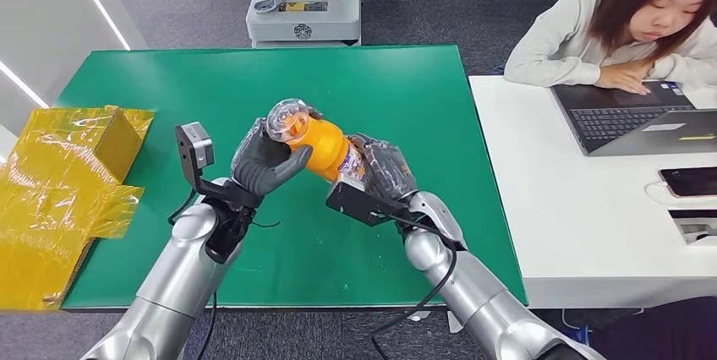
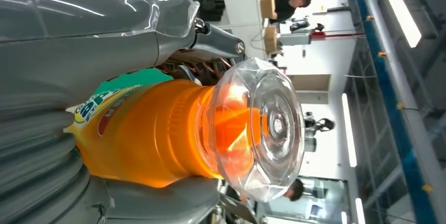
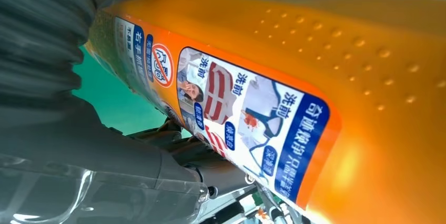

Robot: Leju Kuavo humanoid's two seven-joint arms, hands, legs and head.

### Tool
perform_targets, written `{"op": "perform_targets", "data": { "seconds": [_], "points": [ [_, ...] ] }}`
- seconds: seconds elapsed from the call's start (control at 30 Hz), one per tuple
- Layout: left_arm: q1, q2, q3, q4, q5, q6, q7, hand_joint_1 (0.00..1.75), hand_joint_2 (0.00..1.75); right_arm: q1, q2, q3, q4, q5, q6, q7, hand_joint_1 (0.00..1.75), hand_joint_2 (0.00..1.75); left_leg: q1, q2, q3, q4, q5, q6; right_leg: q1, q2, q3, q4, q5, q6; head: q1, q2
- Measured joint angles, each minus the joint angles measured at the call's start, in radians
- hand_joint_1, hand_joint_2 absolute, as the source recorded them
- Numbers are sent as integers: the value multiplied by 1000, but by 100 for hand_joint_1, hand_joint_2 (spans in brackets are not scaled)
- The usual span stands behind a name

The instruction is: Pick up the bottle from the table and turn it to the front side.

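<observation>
Hovering above the green counter [image 1: 254, 81], the glossy orange bottle [image 1: 325, 147] was already lifted, tilted, clear faceted cap up. My left robot hand [image 1: 264, 161] gripped its neck end, my right robot hand [image 1: 385, 170] its labelled base. Turning it frontward was, I judged, unfinished.

Yellow box [image 1: 63, 182], laptop [image 1: 634, 119], phone [image 1: 689, 181].

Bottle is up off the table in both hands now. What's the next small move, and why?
Probably roll the orange bottle a little about its long axis. It lies tilted above the green table, the left hand gripping near the clear cap and the right hand holding the other end. The right wrist view faces the panel of small print and pictures, likely the back label.
</observation>
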Motion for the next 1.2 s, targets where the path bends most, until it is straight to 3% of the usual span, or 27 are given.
{"op": "perform_targets", "data": {
  "seconds": [0.1, 0.2, 0.27, 0.33, 0.4, 0.57, 0.8, 1.1, 1.2],
  "points": [
    [-2, -2, 0, -2, -16, 5, -2, 142, 175, 4, 0, -4, -1, 1, 1, -2, 175, 175, 0, 0, 0, 0, 0, 0, 0, 0, 0, 0, 0, 0, 0, 0],
    [-5, -5, 0, 0, -18, 3, -4, 158, 175, 9, 0, -8, -6, 4, 1, -2, 175, 175, 0, 0, 0, 0, 0, 0, 0, 0, 0, 0, 0, 0, 0, 0],
    [-9, -7, 0, 4, -13, -1, -6, 171, 175, 11, 0, -12, -10, 8, 2, -2, 161, 175, 0, 0, 0, 0, 0, 0, 0, 0, 0, 0, 0, 0, 0, 0],
    [-12, -10, 0, 11, -9, -5, -11, 175, 175, 12, 0, -15, -13, 13, 4, -2, 73, 175, 0, 0, 0, 0, 0, 0, 0, 0, 0, 0, 0, 0, 0, 0],
    [-15, -13, 0, 18, -9, -9, -15, 175, 175, 13, 0, -18, -15, 16, 8, -2, 0, 175, 0, 0, 0, 0, 0, 0, 0, 0, 0, 0, 0, 0, 0, 0],
    [-18, -17, 1, 27, -20, -4, -28, 175, 175, 17, 0, -23, -24, 15, 10, -6, 0, 175, 0, 0, 0, 0, 0, 0, 0, 0, 0, 0, 0, 0, 0, 0],
    [-23, -4, 15, 28, -115, 83, -73, 175, 175, 58, -10, -46, -105, 1, 11, -26, 0, 175, 0, 0, 0, 0, 0, 0, 0, 0, 0, 0, 0, 0, 0, 0],
    [-28, 24, 61, 28, -161, 95, -80, 173, 175, 115, -42, -48, -240, -13, 23, -27, 0, 175, 0, 1, 0, 0, 0, 0, 0, 1, 0, 0, 0, 0, 0, 0],
    [-34, 38, 66, 20, -257, 164, -99, 175, 175, 147, -60, -48, -296, -13, 20, -27, 0, 175, 0, 1, 0, 0, 0, 0, 0, 1, 0, 0, 0, 0, 0, 0]
  ]
}}
